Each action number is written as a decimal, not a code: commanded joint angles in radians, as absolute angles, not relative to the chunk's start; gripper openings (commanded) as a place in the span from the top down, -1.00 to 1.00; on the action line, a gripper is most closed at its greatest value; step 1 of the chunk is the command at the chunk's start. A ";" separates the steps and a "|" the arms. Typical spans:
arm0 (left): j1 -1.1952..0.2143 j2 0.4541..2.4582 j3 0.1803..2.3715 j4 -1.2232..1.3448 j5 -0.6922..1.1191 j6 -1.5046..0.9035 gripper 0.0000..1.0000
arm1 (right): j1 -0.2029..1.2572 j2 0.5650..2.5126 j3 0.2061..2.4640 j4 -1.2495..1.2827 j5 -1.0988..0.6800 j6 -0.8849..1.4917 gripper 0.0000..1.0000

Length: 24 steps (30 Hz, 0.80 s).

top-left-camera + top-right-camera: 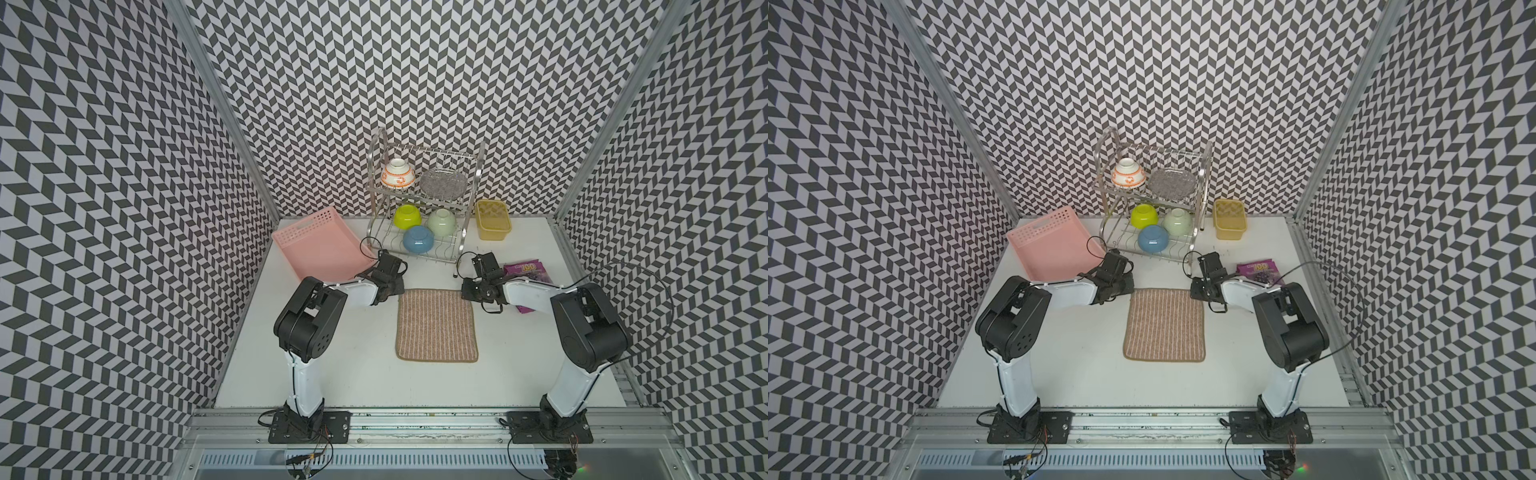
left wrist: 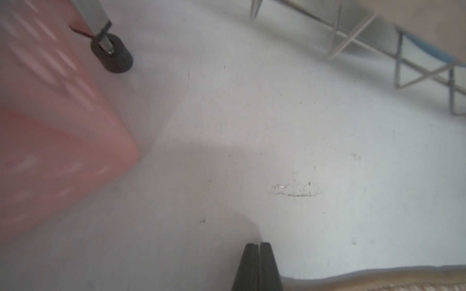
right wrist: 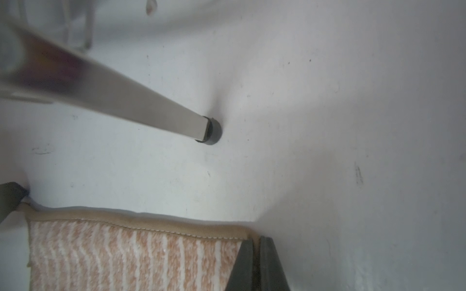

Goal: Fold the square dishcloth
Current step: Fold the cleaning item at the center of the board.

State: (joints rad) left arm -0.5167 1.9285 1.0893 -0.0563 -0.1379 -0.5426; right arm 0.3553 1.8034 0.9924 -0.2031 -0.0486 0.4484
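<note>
Top views overlook the table (image 1: 353,332); wrist cameras sit close at the dishcloth (image 3: 126,252) edge.

Dishcloth (image 1: 436,324): tan, white stripes, beige hem. Basket (image 1: 320,245): pink. Lime bowl (image 1: 407,216), pale-green bowl (image 1: 441,222), blue bowl (image 1: 418,240). Box (image 1: 493,219): yellow. Walls (image 1: 415,62): black-white chevron.

A pink basket (image 1: 316,245), a wire dish rack (image 1: 424,198) holding bowls (image 1: 418,240), a yellow tub (image 1: 492,226) and a purple packet (image 1: 528,270) sit on the bench (image 1: 332,365).
</note>
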 commanded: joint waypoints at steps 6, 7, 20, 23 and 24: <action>-0.510 1.786 1.000 0.039 -0.146 -0.494 1.00 | 0.353 1.759 1.006 -0.122 -0.061 0.412 0.88; -0.507 1.771 0.987 0.056 -0.147 -0.492 1.00 | 0.353 1.749 1.003 -0.107 -0.059 0.410 0.89; -0.487 1.613 0.812 0.308 -0.146 -0.442 1.00 | 0.374 1.650 0.907 0.081 -0.052 0.389 0.93; -0.488 1.565 0.738 0.392 -0.136 -0.442 1.00 | 0.386 1.609 0.842 0.139 -0.038 0.395 0.94; -0.488 1.547 0.714 0.414 -0.133 -0.442 1.00 | 0.389 1.595 0.821 0.154 -0.038 0.400 0.94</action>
State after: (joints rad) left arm -0.4923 1.6035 0.7540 0.2928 -0.1383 -0.4610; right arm 0.3775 1.6432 0.8650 0.0532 -0.0559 0.4030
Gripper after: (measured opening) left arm 0.047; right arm 0.046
